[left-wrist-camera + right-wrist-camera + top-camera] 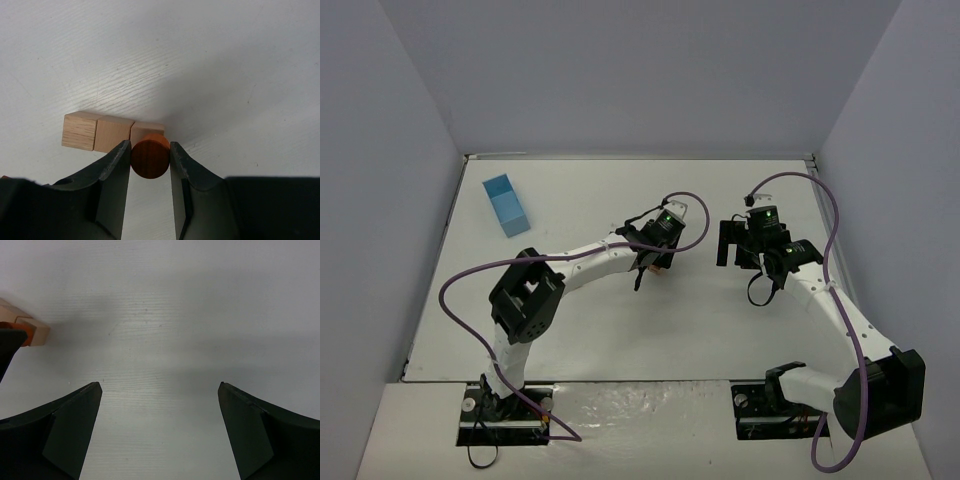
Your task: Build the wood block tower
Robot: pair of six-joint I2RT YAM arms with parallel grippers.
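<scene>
My left gripper is shut on a round reddish-brown block and holds it at the right end of a row of three light tan blocks lying on the table. Whether it touches the end tan block I cannot tell. In the top view the left gripper covers most of these blocks; a tan corner shows. My right gripper is open and empty, to the right of them. The tan row's end shows at the left edge of the right wrist view.
A light-blue box lies at the back left of the white table. Grey walls close in the back and both sides. The left arm stretches across the table's middle and hides the other reddish-brown blocks.
</scene>
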